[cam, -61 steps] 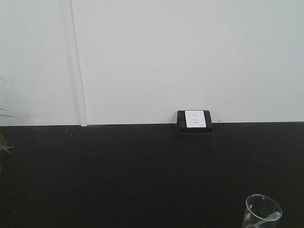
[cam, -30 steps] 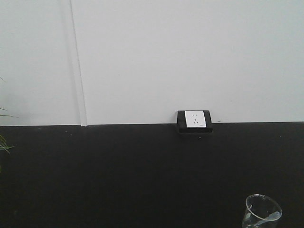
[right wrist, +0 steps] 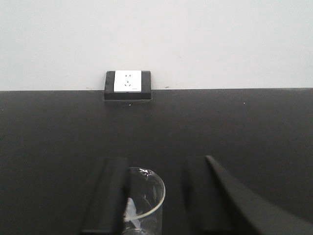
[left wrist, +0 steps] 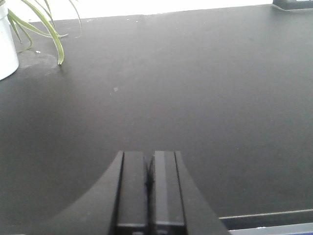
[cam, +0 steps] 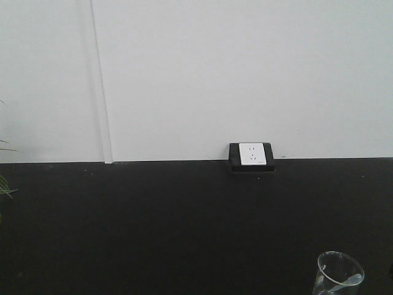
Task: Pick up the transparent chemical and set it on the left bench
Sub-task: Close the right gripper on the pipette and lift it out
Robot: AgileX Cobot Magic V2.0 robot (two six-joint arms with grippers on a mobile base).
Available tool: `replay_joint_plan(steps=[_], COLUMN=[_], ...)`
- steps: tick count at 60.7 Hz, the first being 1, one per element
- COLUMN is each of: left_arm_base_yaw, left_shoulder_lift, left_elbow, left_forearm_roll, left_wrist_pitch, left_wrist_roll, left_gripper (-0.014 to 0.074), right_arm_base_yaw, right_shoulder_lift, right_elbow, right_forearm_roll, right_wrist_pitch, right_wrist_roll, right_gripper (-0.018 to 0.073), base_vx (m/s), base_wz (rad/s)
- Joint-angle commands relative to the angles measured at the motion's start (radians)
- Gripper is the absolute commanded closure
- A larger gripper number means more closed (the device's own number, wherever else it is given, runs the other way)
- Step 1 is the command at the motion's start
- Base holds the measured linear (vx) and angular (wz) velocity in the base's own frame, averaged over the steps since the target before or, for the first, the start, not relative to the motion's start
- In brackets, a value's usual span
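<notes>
A clear glass beaker (cam: 339, 275) stands on the black bench at the bottom right of the front view. In the right wrist view the beaker (right wrist: 143, 200) stands ahead of the open fingers of my right gripper (right wrist: 156, 196), partly hidden behind the left finger (right wrist: 108, 196). My left gripper (left wrist: 150, 188) is shut and empty, hovering over bare black bench top. Neither gripper shows in the front view.
A white socket in a black box (cam: 252, 157) sits at the back edge of the bench against the white wall, also in the right wrist view (right wrist: 127, 84). A white plant pot (left wrist: 6, 44) with green leaves (left wrist: 46, 27) stands at the far left. The bench's front edge (left wrist: 266, 218) lies near my left gripper.
</notes>
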Motion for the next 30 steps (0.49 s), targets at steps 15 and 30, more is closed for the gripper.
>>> replay_joint_plan(steps=[15,30], left_arm_base_yaw=[-0.002,-0.002], left_shoulder_lift=[-0.019,-0.019], left_elbow=[0.016,0.016], left_forearm_roll=[-0.001,-0.001], left_wrist_pitch=[-0.078,-0.078], left_wrist_roll=[-0.008,-0.008], left_gripper=[0.06,0.06], right_arm_base_yaw=[-0.005,-0.005], right_shoulder_lift=[0.289,0.48], right_elbow=[-0.048,-0.112], right_forearm_roll=[-0.184,-0.182], right_wrist_pitch=[-0.304,-0.362], right_wrist_roll=[0.003,0.002], right_gripper=[0.0001,0.0001], base_vx=[0.0,0.0], base_wz=[0.0,0.0])
